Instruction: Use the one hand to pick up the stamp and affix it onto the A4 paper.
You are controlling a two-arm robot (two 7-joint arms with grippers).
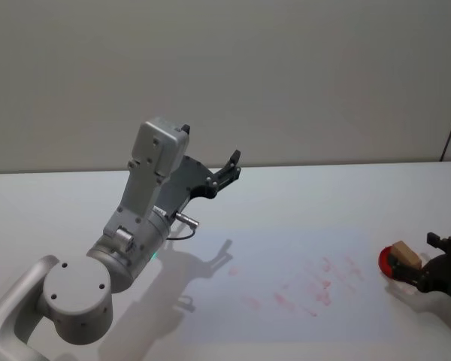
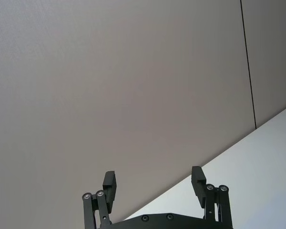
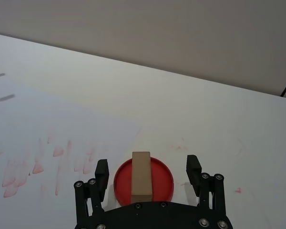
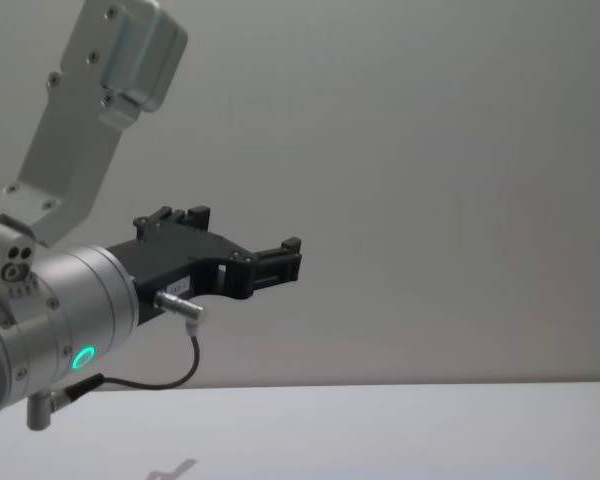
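**Right hand poised around the stamp, with a tip or a smear being the likely slip**

The right hand (image 3: 147, 168) is hovering low with its jaws spread wide, one on each side of the stamp (image 3: 141, 174) and not touching it. The stamp is standing upright on a round red ink pad (image 3: 162, 183), which is sitting on the tabletop (image 1: 301, 195) just beside the sheet of paper (image 1: 286, 263). If the jaws are closing unevenly, one could be pushing the narrow block over or sliding the pad. A tacky pad could be lifting with it, and a tilted grip would be printing a partial, smeared mark among the red marks already on the sheet. Farther off, the left hand (image 2: 153, 180) is parked high, open wide, facing the wall.
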